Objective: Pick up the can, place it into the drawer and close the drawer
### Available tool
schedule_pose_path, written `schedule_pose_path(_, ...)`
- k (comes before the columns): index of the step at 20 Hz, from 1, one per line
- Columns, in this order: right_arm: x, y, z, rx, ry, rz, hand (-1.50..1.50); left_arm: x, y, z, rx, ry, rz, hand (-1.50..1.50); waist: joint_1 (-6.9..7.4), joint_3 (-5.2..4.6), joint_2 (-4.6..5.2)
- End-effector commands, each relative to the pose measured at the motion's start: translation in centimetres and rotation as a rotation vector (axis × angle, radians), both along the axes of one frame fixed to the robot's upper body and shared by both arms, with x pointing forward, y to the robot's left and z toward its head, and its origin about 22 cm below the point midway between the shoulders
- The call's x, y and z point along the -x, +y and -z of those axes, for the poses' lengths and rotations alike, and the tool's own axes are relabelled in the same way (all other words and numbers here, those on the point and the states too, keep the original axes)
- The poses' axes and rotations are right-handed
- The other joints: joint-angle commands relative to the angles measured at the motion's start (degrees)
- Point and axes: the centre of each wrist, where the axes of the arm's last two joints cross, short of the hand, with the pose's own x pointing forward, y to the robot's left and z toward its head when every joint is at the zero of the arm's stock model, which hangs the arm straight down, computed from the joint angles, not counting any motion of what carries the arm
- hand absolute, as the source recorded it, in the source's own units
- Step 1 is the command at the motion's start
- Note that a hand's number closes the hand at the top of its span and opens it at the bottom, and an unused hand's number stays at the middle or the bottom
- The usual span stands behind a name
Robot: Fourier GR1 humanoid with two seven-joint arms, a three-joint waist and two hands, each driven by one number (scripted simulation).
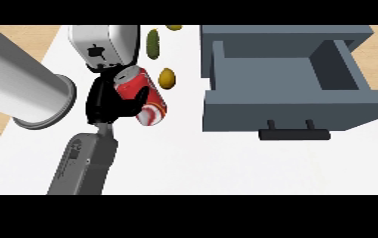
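A red can [150, 103] with white markings is tilted, its silver top toward the upper left. My left hand [103, 102] is shut on it from its left side, with a finger curled across its middle. The grey drawer [280, 113] stands open to the right, its inside bare and its dark handle [294, 132] facing the near side. The can is left of the drawer's front panel, apart from it. My right hand does not show.
A large pale grey cylinder [33, 89] lies at the left edge. A white boxy object [103, 42] stands behind the hand. A green oblong item [153, 43] and two yellowish ovals [167, 78] [173, 27] lie to the left of the drawer.
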Motion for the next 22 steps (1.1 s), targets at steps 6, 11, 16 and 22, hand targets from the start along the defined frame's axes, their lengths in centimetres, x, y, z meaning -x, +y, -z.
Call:
schedule_pose_path(6, 1.5, 0.8, -0.8, -0.007, -0.005, -0.007, -1.5, -1.0, -4.5, -6.1, -0.057, -0.031, 0.022, 1.5, -0.63, -0.02, 0.05)
schedule_pose_path(11, 0.5, -0.7, 1.3, -0.005, 0.01, -0.009, -1.5, -2.6, -6.1, -11.4, -0.04, -0.057, 0.016, 1.5, -0.45, 0.0, 0.12)
schedule_pose_path(16, -0.9, -0.7, 1.6, -0.02, -0.007, -0.004, -1.5, -3.7, -8.5, -14.0, -0.089, -0.091, 0.028, 1.5, -0.42, 0.0, 0.16)
schedule_pose_path(22, -0.8, 0.3, 0.1, -0.005, -0.004, -0.002, -1.5, -4.9, -12.8, -16.1, -0.083, -0.055, 0.026, 1.5, -0.83, -0.01, 0.2)
